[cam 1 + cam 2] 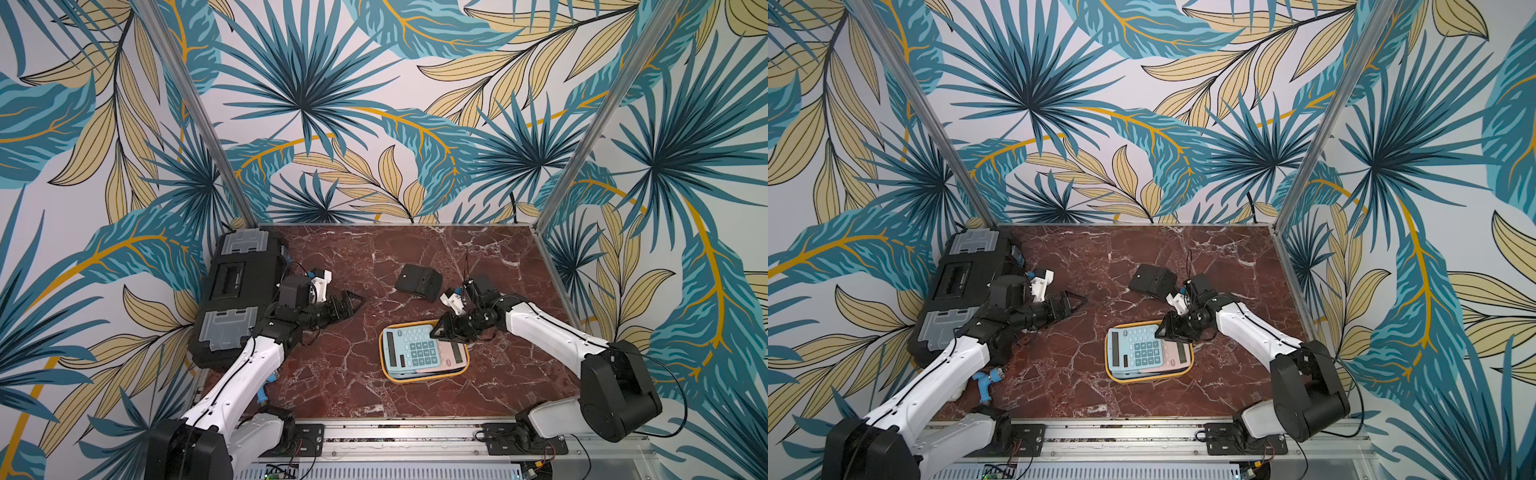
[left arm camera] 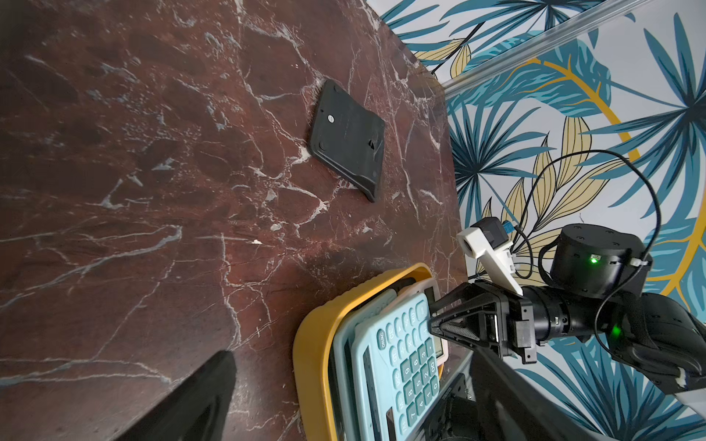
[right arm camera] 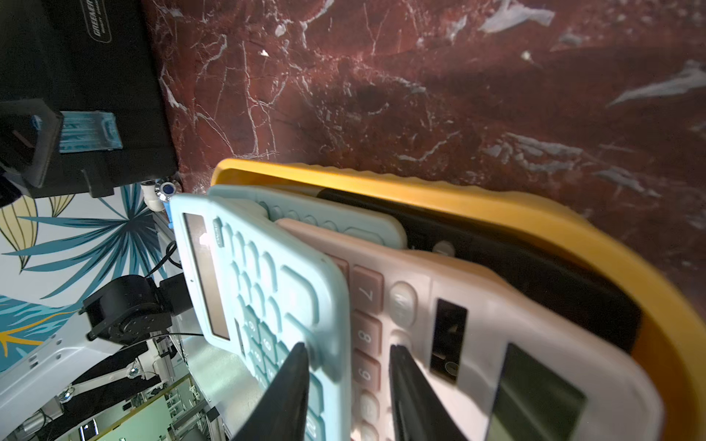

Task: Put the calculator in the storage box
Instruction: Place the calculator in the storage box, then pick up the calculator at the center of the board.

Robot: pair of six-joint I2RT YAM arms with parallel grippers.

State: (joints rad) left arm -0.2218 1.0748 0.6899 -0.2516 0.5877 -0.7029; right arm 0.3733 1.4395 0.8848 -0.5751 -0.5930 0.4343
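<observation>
The storage box (image 1: 424, 376) (image 1: 1148, 378) is a shallow yellow tray near the table's middle front, holding a stack of calculators. A light blue calculator (image 1: 409, 349) (image 3: 263, 275) lies tilted on top, overlapping a pink one (image 1: 453, 355) (image 3: 477, 343); another blue one and a black one show beneath. My right gripper (image 1: 436, 332) (image 3: 349, 347) is at the tray's far right corner, open, straddling the blue calculator's edge with a gap on one side. My left gripper (image 1: 353, 305) (image 2: 351, 351) hovers wide open left of the tray, holding nothing. A flat black calculator (image 1: 419, 281) (image 2: 347, 137) lies face down behind the tray.
A large black toolbox (image 1: 239, 291) with grey lid compartments stands along the left edge, close behind my left arm. A small blue and white object (image 1: 986, 380) lies by the left arm near the front. Patterned walls enclose the table on three sides.
</observation>
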